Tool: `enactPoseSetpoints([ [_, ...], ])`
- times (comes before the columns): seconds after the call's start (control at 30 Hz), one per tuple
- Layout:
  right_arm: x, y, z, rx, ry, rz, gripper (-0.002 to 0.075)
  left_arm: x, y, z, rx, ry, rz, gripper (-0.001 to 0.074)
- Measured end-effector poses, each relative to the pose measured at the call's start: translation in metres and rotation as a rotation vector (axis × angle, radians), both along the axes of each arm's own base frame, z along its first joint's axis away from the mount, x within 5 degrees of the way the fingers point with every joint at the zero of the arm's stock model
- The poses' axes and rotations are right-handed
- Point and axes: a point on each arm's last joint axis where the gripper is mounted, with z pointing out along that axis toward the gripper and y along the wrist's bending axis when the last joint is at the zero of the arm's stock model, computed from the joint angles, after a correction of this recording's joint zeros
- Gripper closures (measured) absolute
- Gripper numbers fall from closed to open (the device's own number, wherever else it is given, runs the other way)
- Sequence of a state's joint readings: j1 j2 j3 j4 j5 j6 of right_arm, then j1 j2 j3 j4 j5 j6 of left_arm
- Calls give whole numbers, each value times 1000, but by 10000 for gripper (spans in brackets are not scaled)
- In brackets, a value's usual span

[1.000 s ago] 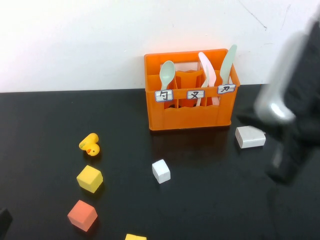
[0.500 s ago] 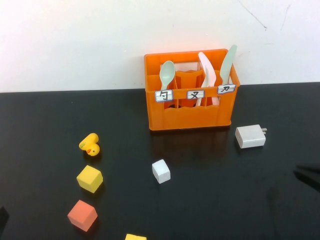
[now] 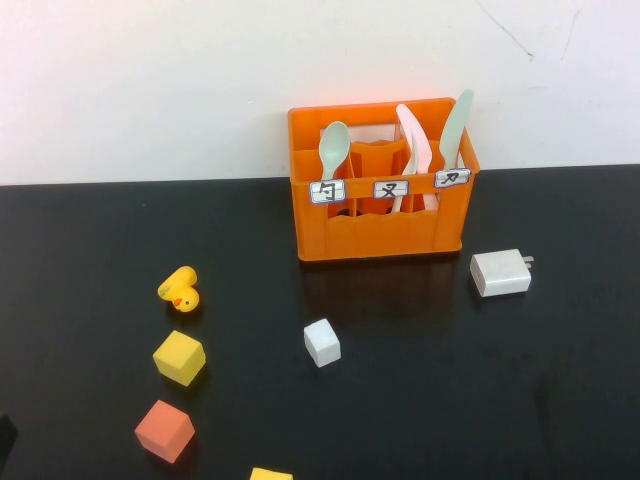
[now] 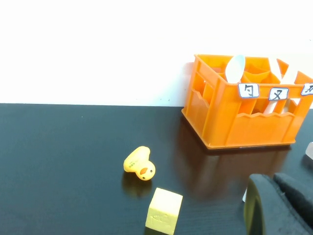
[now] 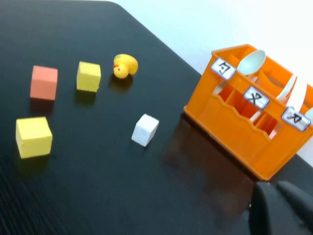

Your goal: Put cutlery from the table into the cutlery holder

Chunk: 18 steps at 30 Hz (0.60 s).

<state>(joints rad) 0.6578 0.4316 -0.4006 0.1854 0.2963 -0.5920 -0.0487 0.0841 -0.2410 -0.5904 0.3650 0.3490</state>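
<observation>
Orange crate (image 3: 382, 225) at twelve o'clock on the table (image 3: 90, 230) already holds the mint spoon (image 3: 333, 152), upright in its nine-o'clock slot; right gripper (image 5: 279, 208) empty, fingers together; left gripper (image 4: 276, 203) raised well away from the duck (image 4: 139, 164), grip unclear; nothing left but parking the arms, I judge.

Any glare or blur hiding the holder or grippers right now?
High view: sharp; cutlery holder reflects faintly on the glossy table; neither gripper visible. Left wrist view: left gripper blurred at the edge. Right wrist view: right gripper soft, shut.
</observation>
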Motion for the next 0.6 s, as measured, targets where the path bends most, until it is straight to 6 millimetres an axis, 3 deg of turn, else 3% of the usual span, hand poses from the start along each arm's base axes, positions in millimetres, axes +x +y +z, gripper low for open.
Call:
enactPoseSetpoints([
  [0.37, -1, -3, -24, -6, 25, -19, 728, 0, 0, 0, 10, -3, -1, 736],
  [0.6, -1, -3, -25, -27, 12, -21, 728, 0, 1, 1, 10, -11, 5, 736],
])
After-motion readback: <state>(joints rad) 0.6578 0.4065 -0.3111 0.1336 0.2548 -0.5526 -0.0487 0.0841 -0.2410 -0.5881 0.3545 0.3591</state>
